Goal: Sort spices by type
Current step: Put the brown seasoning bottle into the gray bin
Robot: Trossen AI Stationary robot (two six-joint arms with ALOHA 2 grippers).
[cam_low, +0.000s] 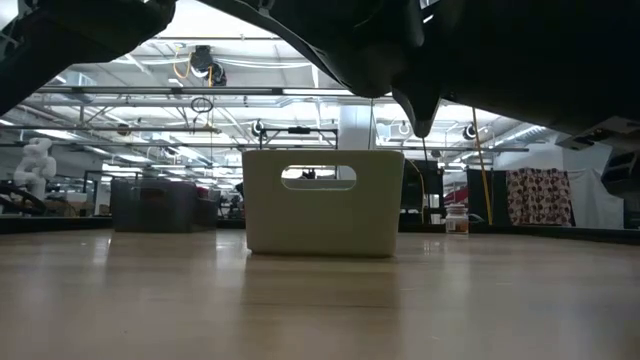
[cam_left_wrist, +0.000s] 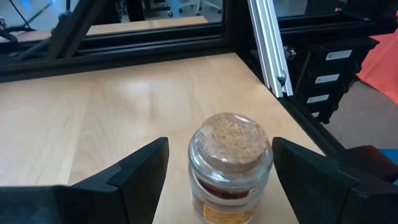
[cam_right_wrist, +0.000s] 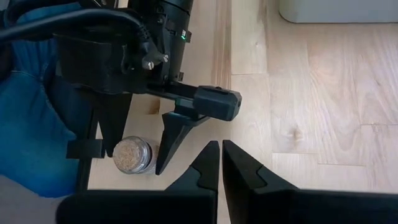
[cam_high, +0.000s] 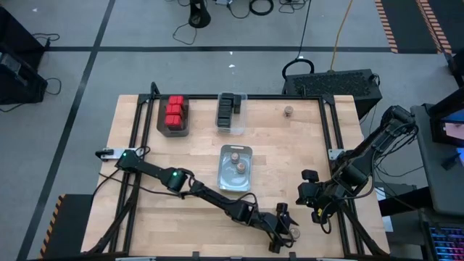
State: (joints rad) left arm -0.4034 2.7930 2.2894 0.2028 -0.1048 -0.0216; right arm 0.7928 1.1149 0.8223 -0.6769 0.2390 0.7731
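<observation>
Straddling a cork-topped jar (cam_left_wrist: 230,163) at the table's six-o'clock edge, the left gripper (cam_high: 284,233) has its fingers (cam_left_wrist: 144,171) spread wide, one on each side of the glass and neither touching it — nothing is grasped yet. The right gripper (cam_right_wrist: 221,163) waits at about four o'clock with its fingers pressed together and empty. Toward twelve o'clock sit the red boxes (cam_high: 174,112) in one bin and the black boxes (cam_high: 228,109) in the next; two more jars lie in the grey bin (cam_high: 236,168) at centre, and a lone jar (cam_high: 288,112) stands at one o'clock. The risk, as I judge it, is the edge: the jar sits close to the rim — an off-centre closing could shove or tip it off the table. Pinching high on the rounded cork could also let the smooth glass slip when lifted.
</observation>
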